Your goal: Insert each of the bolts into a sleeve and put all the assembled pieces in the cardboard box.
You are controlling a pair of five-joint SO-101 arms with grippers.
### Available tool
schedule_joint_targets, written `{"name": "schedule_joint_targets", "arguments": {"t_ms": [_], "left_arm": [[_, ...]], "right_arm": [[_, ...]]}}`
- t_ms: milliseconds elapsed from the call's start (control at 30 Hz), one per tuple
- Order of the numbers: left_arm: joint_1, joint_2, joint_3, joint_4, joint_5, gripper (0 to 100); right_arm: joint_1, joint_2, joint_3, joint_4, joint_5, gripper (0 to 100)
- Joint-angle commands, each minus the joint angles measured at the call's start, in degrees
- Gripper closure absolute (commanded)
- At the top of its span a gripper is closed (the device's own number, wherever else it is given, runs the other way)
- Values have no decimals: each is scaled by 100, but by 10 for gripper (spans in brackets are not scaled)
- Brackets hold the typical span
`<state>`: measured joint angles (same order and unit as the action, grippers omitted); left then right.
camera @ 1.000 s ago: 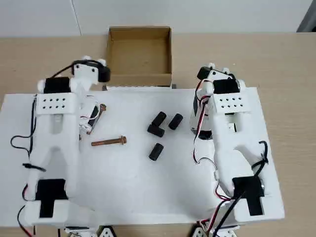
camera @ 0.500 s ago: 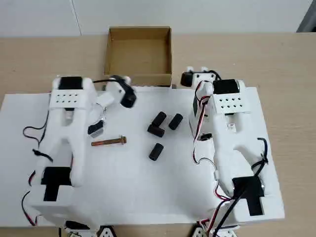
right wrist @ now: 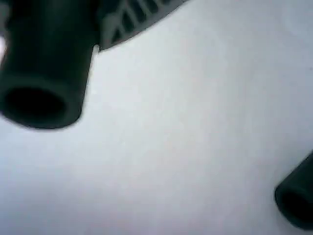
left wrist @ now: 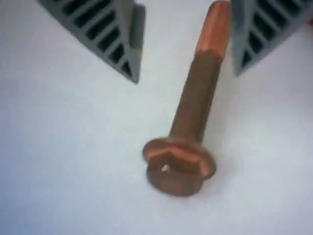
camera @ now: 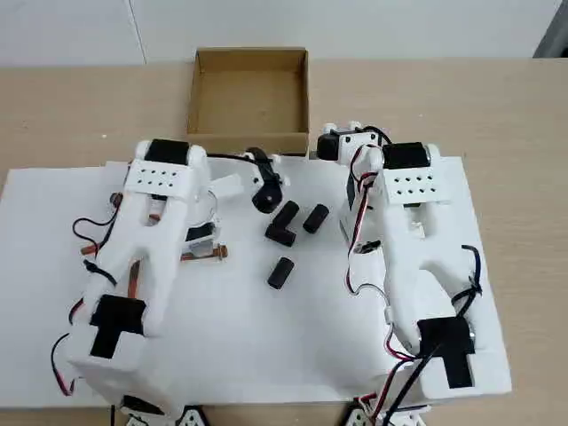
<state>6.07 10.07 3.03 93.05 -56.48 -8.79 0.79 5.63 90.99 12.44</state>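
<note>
A copper bolt (left wrist: pixel 193 112) lies on the white board (camera: pixel 266 355), its shaft between the two grey fingers of my left gripper (left wrist: pixel 188 71), which is open and touches nothing. From above, that bolt's head (camera: pixel 216 253) pokes out from under the left arm. Several black sleeves lie mid-board: a touching pair (camera: pixel 282 224), one beside them (camera: pixel 315 217), one nearer the front (camera: pixel 280 272). In the right wrist view a black sleeve (right wrist: pixel 44 73) sits close beside one grey finger (right wrist: pixel 137 17), and another sleeve (right wrist: pixel 298 198) lies farther off. The right arm (camera: pixel 404 191) stands right of the sleeves.
The open cardboard box (camera: pixel 251 55) stands just beyond the board's far edge, nothing inside. More copper bolt parts (camera: pixel 89 250) peek out under the left arm. Loose wires hang along both arms. Tan tabletop surrounds the board.
My left arm has swung right from the board's left side and come down over the bolt. The right arm's wrist has turned slightly left towards the sleeves.
</note>
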Motion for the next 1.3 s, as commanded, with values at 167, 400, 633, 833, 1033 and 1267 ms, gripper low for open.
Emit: {"name": "schedule_joint_targets", "arguments": {"t_ms": [167,400,633,833,1033,1267], "left_arm": [[299,378,-215,-123,-132,877],[299,598,-224,-123,-132,878],[185,651,-180,-360,-132,880],[53,941,-198,-510,-132,880],[53,1160,-207,-519,-132,882],[53,1196,-207,-527,-132,990]], "right_arm": [[31,-312,-44,31,88,995],[40,-330,-44,48,88,995],[40,-330,-44,48,88,995],[22,-338,-44,48,88,995],[22,-338,-44,57,88,995],[13,-347,-44,57,70,995]]}}
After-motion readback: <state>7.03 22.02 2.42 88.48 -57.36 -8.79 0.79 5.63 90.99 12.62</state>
